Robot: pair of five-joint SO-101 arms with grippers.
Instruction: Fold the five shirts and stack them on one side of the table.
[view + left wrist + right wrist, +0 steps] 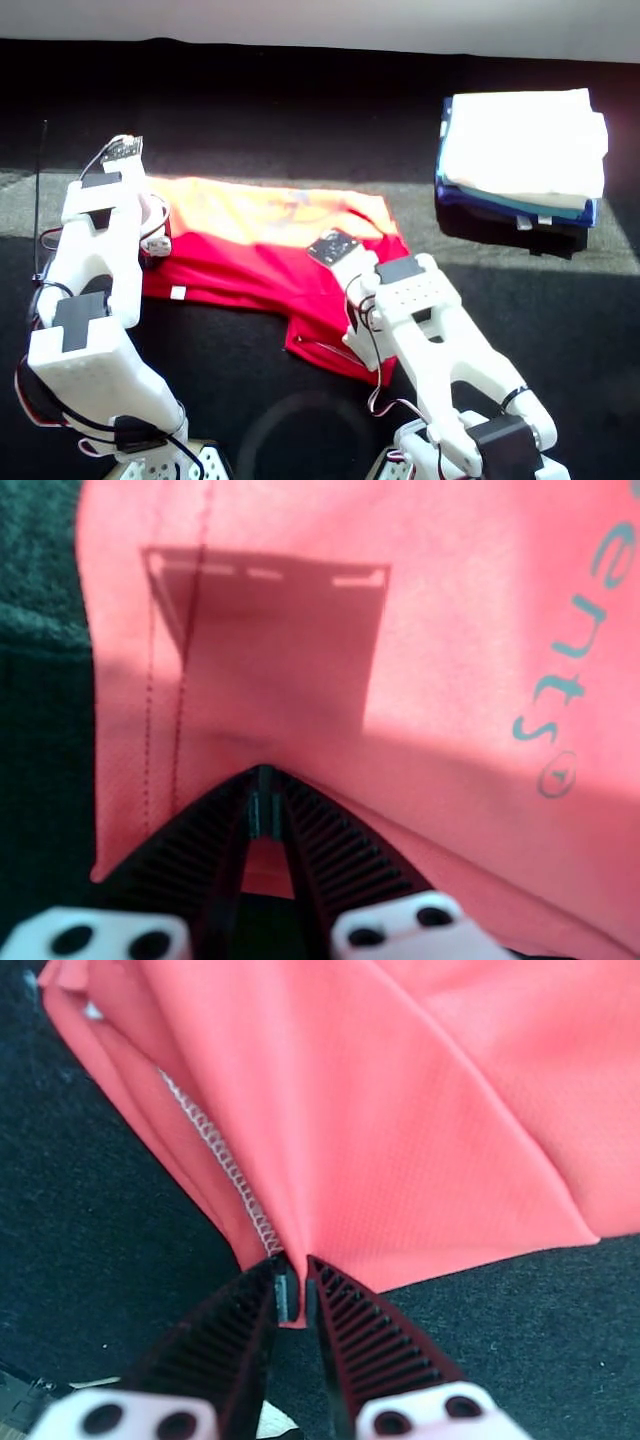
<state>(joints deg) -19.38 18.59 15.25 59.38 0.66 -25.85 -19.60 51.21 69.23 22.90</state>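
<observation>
A red shirt (265, 250) lies partly folded across the middle of the dark table, its far half in sunlight. My left gripper (262, 798) is shut on the shirt's edge (300, 680) at its left side, near a sewn label; in the high view it sits at the shirt's left end (152, 232). My right gripper (293, 1285) is shut on a hemmed corner of the red shirt (400, 1110), at the shirt's near right part (345, 300). A stack of folded shirts (522, 150), white on top over blue ones, rests at the far right.
The table is covered in dark cloth (250, 100), with a sunlit band across the middle. A pale wall edge (320, 20) runs along the back. Open room lies behind the red shirt and at the near centre.
</observation>
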